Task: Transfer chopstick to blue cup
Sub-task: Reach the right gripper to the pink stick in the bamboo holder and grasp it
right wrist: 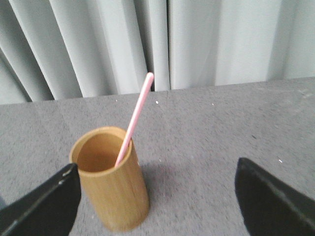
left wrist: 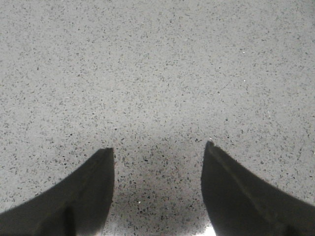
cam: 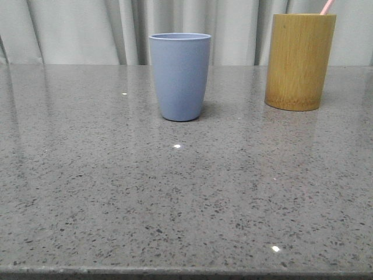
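Grey speckled stone makes up the desk (cam: 87, 192), the broadest thing we see, with pale curtains (cam: 87, 29) hanging behind its far edge. On it stands a yellow-brown bamboo holder (cam: 299, 61), and we take that as our landmark. The blue cup (cam: 180, 76) stands upright to the holder's left, well apart from it, matte grey-blue, handleless and narrowing toward its base, shorter than the holder.

The chopstick (right wrist: 135, 118) stands inside the holder, leaning against its rim, a thin straight pale pink stick whose upper end rises clear above the opening; from the front we see only its tip (cam: 327, 6) over the rim.

In its wrist view the right claw (right wrist: 157, 194) hangs near the holder, spread wide, grasping nothing; the holder sits just beside one dark finger (right wrist: 42, 206), the chopstick between the two fingers and beyond them. The left claw (left wrist: 158, 169) is likewise released, its fingers parted over bare desk, touching nothing we can see.
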Available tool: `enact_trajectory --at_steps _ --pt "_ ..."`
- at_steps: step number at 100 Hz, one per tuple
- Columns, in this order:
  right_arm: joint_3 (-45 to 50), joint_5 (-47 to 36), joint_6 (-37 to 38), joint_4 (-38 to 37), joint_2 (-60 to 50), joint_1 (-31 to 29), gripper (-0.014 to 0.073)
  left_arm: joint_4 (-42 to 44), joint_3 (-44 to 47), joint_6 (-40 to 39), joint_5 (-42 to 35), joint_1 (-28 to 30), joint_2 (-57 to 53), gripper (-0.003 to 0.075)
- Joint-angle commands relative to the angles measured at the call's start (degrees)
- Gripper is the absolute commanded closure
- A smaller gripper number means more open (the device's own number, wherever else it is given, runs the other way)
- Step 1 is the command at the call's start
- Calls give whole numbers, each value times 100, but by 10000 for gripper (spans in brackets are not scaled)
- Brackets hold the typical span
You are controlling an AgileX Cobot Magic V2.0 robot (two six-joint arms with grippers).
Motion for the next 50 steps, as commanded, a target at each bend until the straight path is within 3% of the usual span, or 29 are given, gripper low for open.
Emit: enact_trajectory --at_steps 1,23,50 --pt "-168 -1041 -26 74 342 91 -38 -43 -143 -74 -337 16 -24 332" --pt "-174 -2272 -26 92 1234 192 -38 -43 -143 -74 -337 16 -24 332" --pt "-255 -3075 146 92 1917 334 -38 -54 -143 -74 -337 16 -24 332"
